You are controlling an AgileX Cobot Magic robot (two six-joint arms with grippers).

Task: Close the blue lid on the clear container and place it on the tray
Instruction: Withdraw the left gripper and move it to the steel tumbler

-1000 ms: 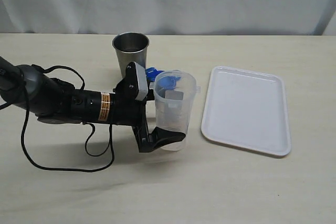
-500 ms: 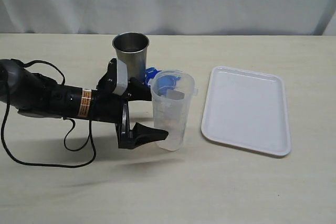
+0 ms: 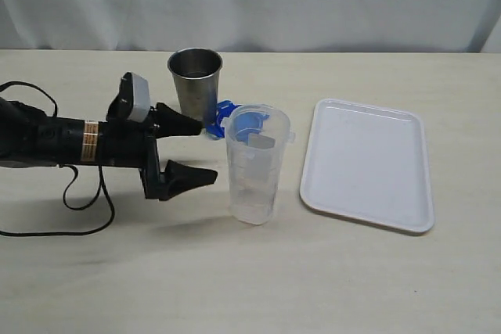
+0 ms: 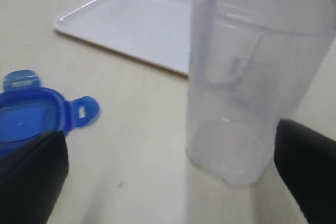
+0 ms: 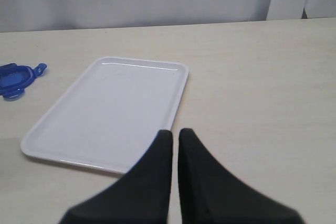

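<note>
Left pincer (image 3: 206, 150), jaws wide apart and empty, has been drawn back from the clear container (image 3: 257, 166), which is left upright on the counter (image 3: 313, 271) beside the tray (image 3: 368, 166); the blue lid (image 3: 225, 109) lies behind it, unfitted, so closing remains undone

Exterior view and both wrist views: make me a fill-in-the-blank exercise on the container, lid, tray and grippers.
The clear container stands upright without its lid; in the exterior view the tray lies to its ____.
The blue lid lies on the ____, beside the steel cup.
The left gripper is ____, clear of the container.
The right gripper is ____.
Missing words: right; table; open; shut.
</note>
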